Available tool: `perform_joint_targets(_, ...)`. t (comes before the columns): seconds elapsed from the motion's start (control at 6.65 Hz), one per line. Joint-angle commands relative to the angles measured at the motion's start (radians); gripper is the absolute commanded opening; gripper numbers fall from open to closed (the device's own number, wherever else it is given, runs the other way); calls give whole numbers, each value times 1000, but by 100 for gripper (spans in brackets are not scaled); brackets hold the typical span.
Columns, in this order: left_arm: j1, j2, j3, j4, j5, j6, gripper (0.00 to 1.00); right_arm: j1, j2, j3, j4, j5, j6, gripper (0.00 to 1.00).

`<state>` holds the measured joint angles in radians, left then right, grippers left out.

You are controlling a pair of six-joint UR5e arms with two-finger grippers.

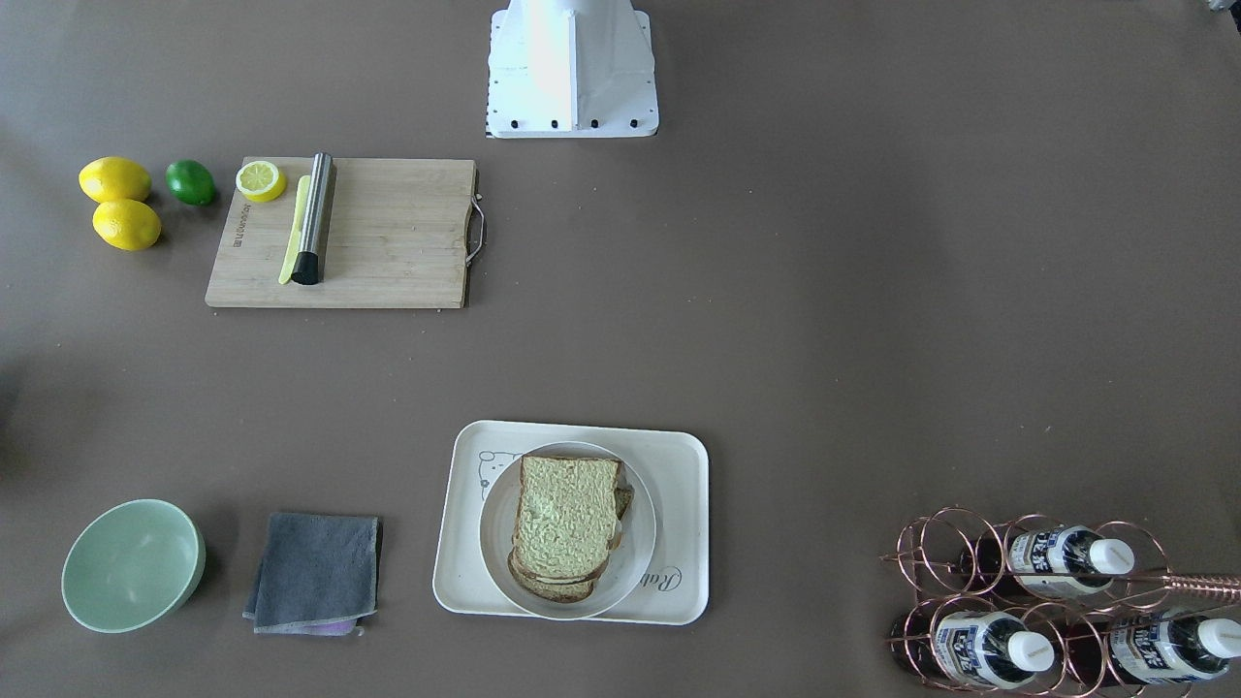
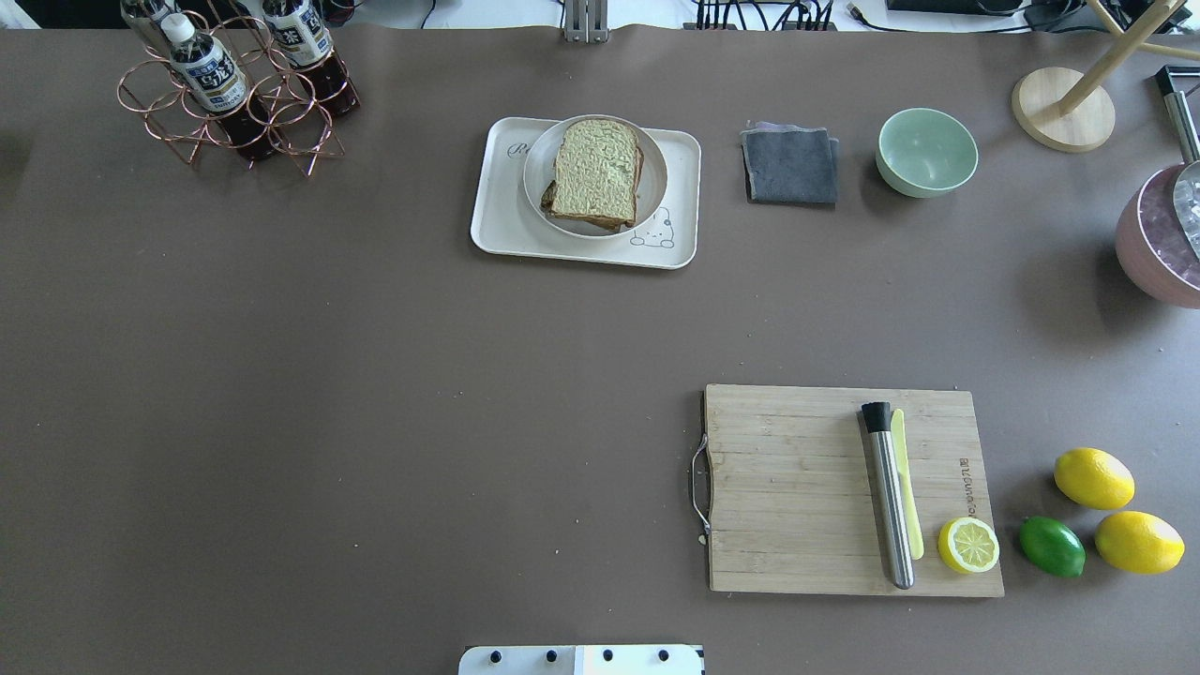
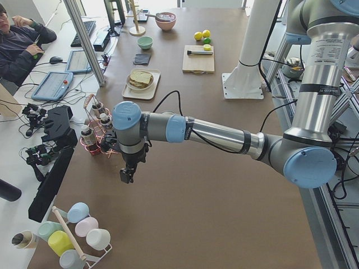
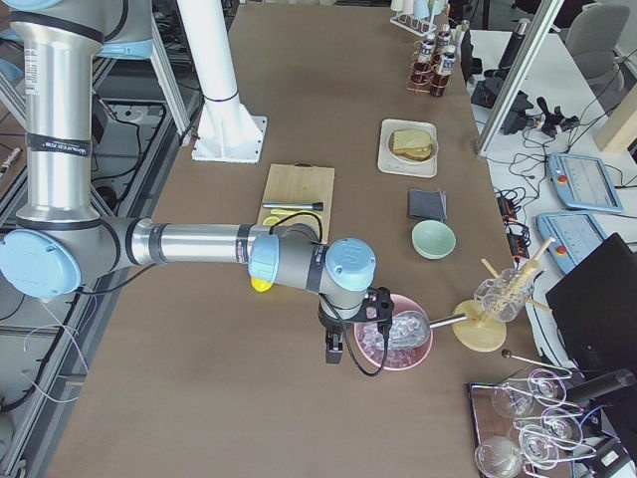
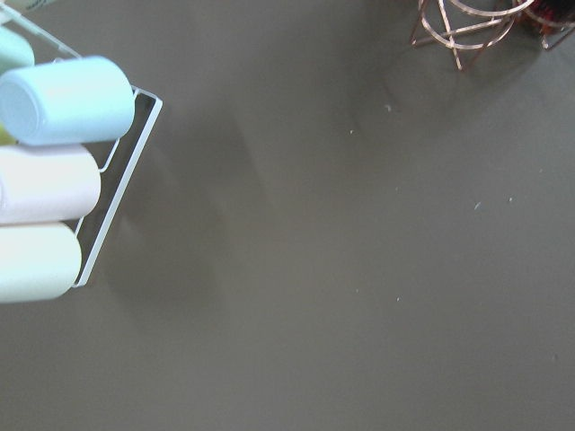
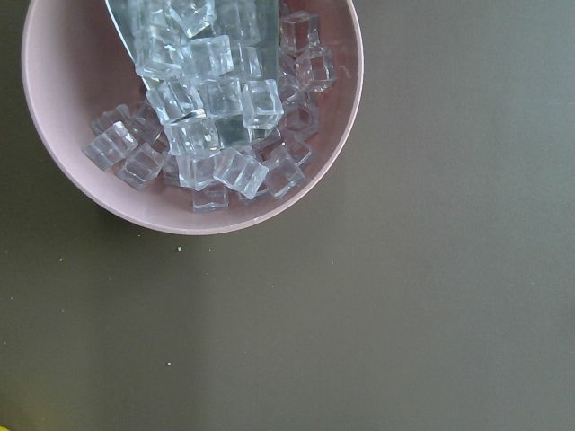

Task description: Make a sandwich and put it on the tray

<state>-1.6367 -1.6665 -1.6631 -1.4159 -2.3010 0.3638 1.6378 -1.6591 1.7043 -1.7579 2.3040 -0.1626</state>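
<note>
The left arm [image 3: 213, 134] and right arm [image 4: 194, 244] are silver-grey tubes joined by cylindrical joints with light-blue round caps; the upper links carry black bands and small print. Thin black cables run along the forearms to the black left gripper [image 3: 127, 176] and right gripper [image 4: 334, 354]. The white pedestal [image 1: 572, 48] stands on a white plate [image 1: 504, 107] with black screws [image 1: 555, 123].

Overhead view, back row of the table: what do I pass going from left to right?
Bottle rack → tray → grey cloth → green bowl → wooden stand → pink bowl.
</note>
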Motion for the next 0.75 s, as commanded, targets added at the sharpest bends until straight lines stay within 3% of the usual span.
perform_joint_targets(0.0, -15, 40, 41, -6, 2, 32, 98, -1, -4, -2, 0, 0, 0, 100)
perform_joint_targets(0.15, -28, 40, 78, -8, -3, 27, 98, -1, -4, -2, 0, 0, 0, 100)
perform_joint_targets(0.6, -35, 91, 66, -35, -5, 24, 98, -1, -13, -2, 0, 2, -2, 100)
